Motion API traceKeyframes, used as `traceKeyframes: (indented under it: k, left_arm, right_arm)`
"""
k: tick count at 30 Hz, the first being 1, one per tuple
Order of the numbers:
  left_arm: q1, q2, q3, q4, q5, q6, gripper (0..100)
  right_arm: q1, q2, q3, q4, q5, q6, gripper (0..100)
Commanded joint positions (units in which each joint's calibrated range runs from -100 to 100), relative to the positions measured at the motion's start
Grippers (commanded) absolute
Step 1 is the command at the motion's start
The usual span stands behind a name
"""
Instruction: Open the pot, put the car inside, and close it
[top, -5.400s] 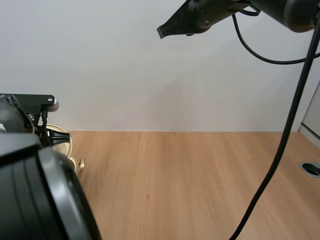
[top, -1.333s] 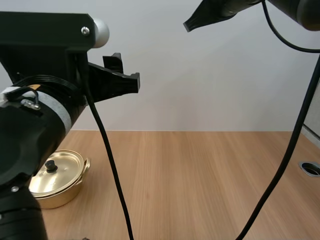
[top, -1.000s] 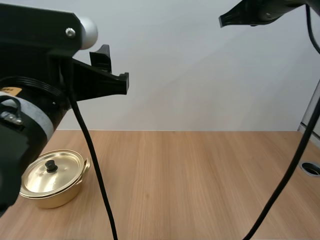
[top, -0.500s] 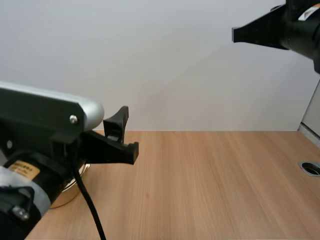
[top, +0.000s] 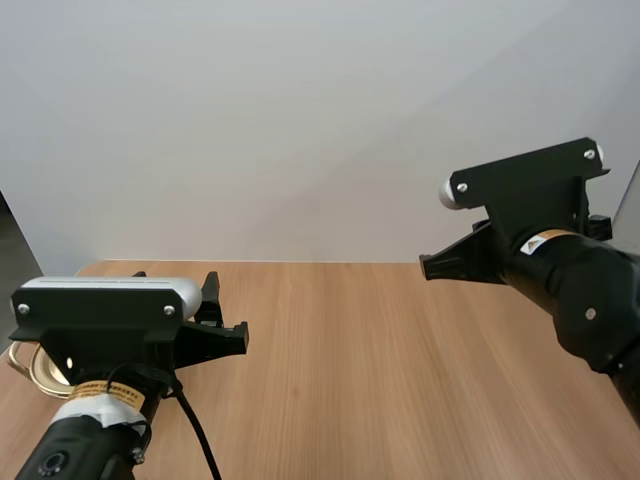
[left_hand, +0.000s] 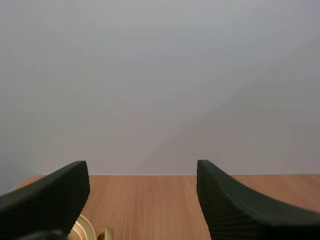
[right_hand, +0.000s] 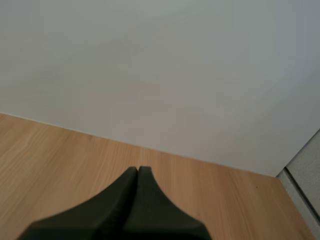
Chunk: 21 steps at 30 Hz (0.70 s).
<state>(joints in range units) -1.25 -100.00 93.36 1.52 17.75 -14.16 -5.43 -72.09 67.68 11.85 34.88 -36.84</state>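
The left gripper (left_hand: 142, 171) points forward and level, its two ribbed fingers standing wide apart. The right gripper (right_hand: 137, 171) angles toward the left side, its fingers pressed together into one dark wedge.

Light-wood bench (top: 360, 350), matte, with fine straight grain from the near side toward the far edge. Met along that far edge by a plain pale wall (top: 300, 130), unmarked and upright, right across the high view. At the wall's left end, a dark vertical strip (top: 5, 240) down toward the bench's far left corner. At the bench's right end, a grey panel (right_hand: 305, 175) with a darker edge, upright, just beside the wood and close to the wall. On the wood near that panel, a tiny dark speck (right_hand: 257, 187). Same wood and same wall from the left wrist view.
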Motion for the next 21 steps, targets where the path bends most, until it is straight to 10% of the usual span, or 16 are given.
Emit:
traceKeyframes:
  k: [1,21]
  left_arm:
    - [1.15,0.00,4.02,26.65,2.00,-19.74,100]
    - [2.99,0.00,6.64,14.54,13.99,-16.59,100]
  right_arm:
    - [0.00,0.57,1.39,0.38,0.12,-0.05,0]
    - [0.00,5.48,3.45,2.36,15.15,0.25,0]
